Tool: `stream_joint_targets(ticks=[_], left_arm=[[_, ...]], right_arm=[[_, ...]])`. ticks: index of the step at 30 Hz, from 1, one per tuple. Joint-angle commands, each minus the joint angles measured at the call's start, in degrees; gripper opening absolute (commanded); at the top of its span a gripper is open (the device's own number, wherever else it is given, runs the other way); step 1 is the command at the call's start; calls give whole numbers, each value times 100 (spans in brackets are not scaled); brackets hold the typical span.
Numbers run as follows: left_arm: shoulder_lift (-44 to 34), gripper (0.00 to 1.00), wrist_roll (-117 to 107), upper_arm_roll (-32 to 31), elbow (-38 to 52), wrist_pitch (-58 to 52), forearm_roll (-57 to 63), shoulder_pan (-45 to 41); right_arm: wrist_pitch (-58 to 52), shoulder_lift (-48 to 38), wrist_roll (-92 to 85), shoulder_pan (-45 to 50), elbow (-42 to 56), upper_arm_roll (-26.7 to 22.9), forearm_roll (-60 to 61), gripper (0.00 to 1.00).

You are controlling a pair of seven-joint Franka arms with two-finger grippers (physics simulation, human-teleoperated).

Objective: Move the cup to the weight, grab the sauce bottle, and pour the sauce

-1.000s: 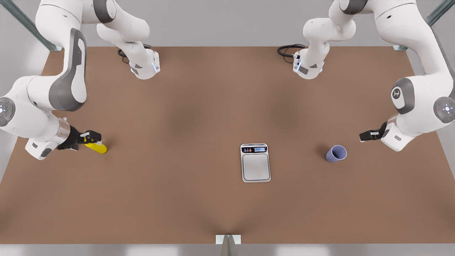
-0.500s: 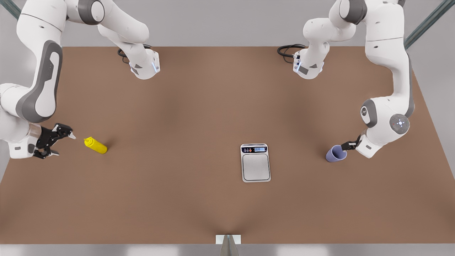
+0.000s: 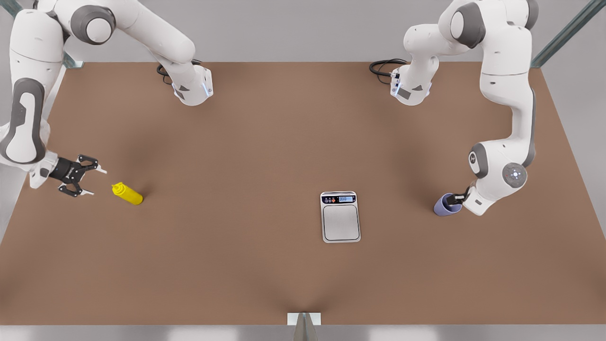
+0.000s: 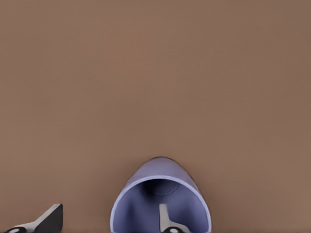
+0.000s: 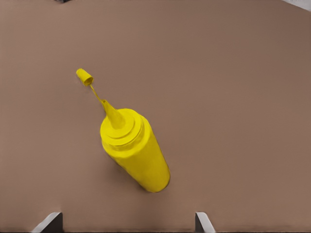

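Start at the tabletop's (image 3: pixel 265 142) edge on the front view's left: your right gripper (image 3: pixel 93 179) hangs there with its fingers (image 5: pixel 49 222) spread wide and nothing between them. The sauce bottle (image 3: pixel 128 194) stands just beyond the fingertips, toward the tabletop's middle, not touching them. It stands upright, its nozzle end up and its base on the tabletop. In the right wrist view the bottle (image 5: pixel 135 151) sits between the two fingertips' lines but ahead of them, its long axis only looking slanted from the camera's angle, and a small cap (image 5: pixel 84 76) hangs off the nozzle on a thin strap. So the bottle probably wants a short advance before the fingers can straddle its body.

Move to the middle: the weight (image 3: pixel 340 216) lies flat, display end toward the far edge, its plate bare.

On the front view's right, the lavender cup (image 3: pixel 443 205) stands well apart from the weight, toward that side edge. Your left gripper (image 3: pixel 457 200) is at its rim. In the left wrist view one finger (image 4: pixel 165 218) reaches inside the cup (image 4: pixel 160 199) and the other (image 4: pixel 46 221) stands outside, clear of the wall, so the fingers are still parted and hold nothing yet. The cup's wall lies between them; closing looks like the next thing, then a carry toward the weight.
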Motion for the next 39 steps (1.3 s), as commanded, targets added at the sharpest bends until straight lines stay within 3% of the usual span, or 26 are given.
stream_joint_targets(ticks=[1, 2, 5, 8, 10, 32, 39], left_arm=[[16, 75, 0, 0, 1, 21, -13, 3], [122, 73, 0, 0, -8, 118, -22, 3], [183, 54, 0, -9, -43, 171, -31, 3], [271, 44, 0, -9, -78, 329, -31, 3], [298, 23, 9, -9, -78, 364, -31, 3], [157, 21, -44, -88, -60, 294, -189, -6], [148, 21, -1107, -589, 326, 48, -716, -313]], right_arm=[[-2, 58, -94, -24, 9, 0, 20, 100], [-125, 251, -358, -156, 18, 0, 213, 100], [-195, 664, -1131, -437, 27, 9, 564, 100], [-678, 963, -1667, -631, 70, 9, 881, 100], [-846, 1042, -1861, -675, 79, 0, 899, 100], [-1285, 1983, -2309, -806, 932, 44, 1514, 100], [-1259, 2150, -2265, -789, 1028, 194, 1602, 100]])
